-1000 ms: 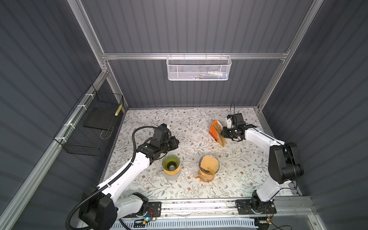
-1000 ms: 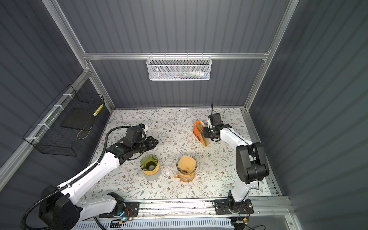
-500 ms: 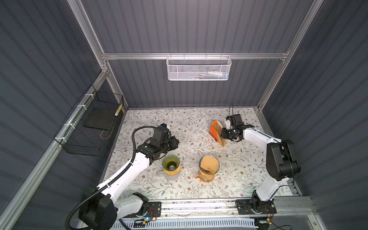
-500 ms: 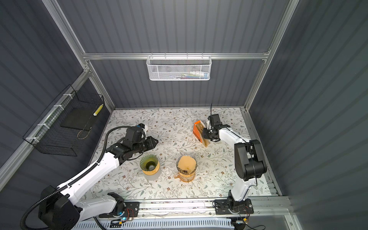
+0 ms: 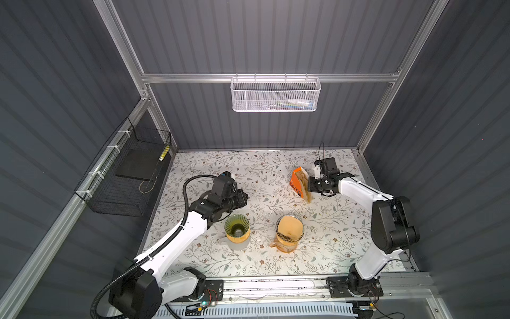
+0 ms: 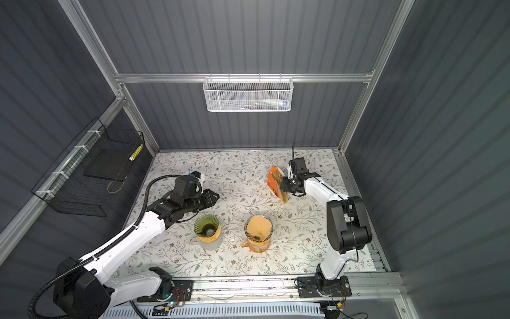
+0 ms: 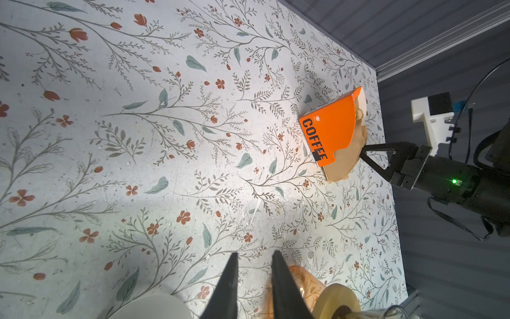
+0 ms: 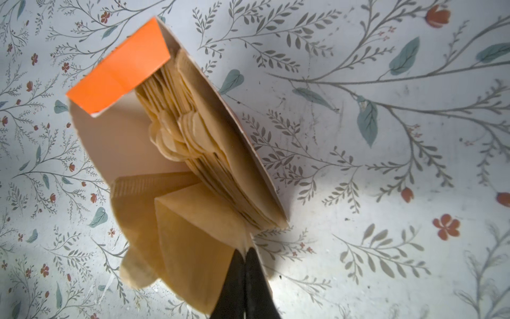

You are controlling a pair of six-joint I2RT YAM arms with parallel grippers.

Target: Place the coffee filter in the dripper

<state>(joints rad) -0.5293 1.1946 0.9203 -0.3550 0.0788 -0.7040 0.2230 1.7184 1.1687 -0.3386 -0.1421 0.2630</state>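
the right gripper (image 8: 245, 254) is squeezed tight on the edge of a brown coffee filter (image 8: 193, 237). the filter sticks out of the open orange filter box (image 8: 118, 74). the box stands on the flowery table (image 5: 276, 171). the left gripper (image 7: 254, 256) has a small gap and holds nothing. it hangs near the green dripper (image 5: 236, 227), well apart from the filter.
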